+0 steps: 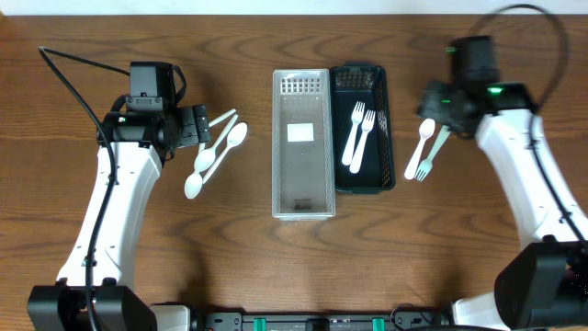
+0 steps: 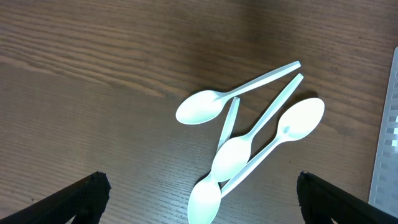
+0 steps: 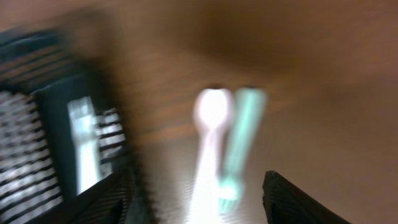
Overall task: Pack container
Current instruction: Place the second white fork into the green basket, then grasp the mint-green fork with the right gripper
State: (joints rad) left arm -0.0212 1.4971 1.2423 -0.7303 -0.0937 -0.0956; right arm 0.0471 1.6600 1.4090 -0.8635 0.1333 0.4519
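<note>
Lying just ahead of the spread left fingers (image 2: 81, 198), four spoons (image 2: 234, 155) overlap.

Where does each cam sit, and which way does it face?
Overhead: above table, straight down; both arms, spoons, bins, forks.
Left wrist: on left arm, down at spoons; left pincer open at bottom.
Right wrist: on right arm, blurred, down at forks; right pincer at bottom.
Shared: overhead shares spoons with left, forks with right.

Worktop (image 1: 239, 267): dark brown wood, strong grain, fills the overhead view.
Black cable (image 1: 83, 61): lies across the worktop's upper-left part.
Second black cable (image 1: 528, 7): arcs over its upper-right corner.
Black rail with green clips (image 1: 285, 320): along its near edge.
</note>
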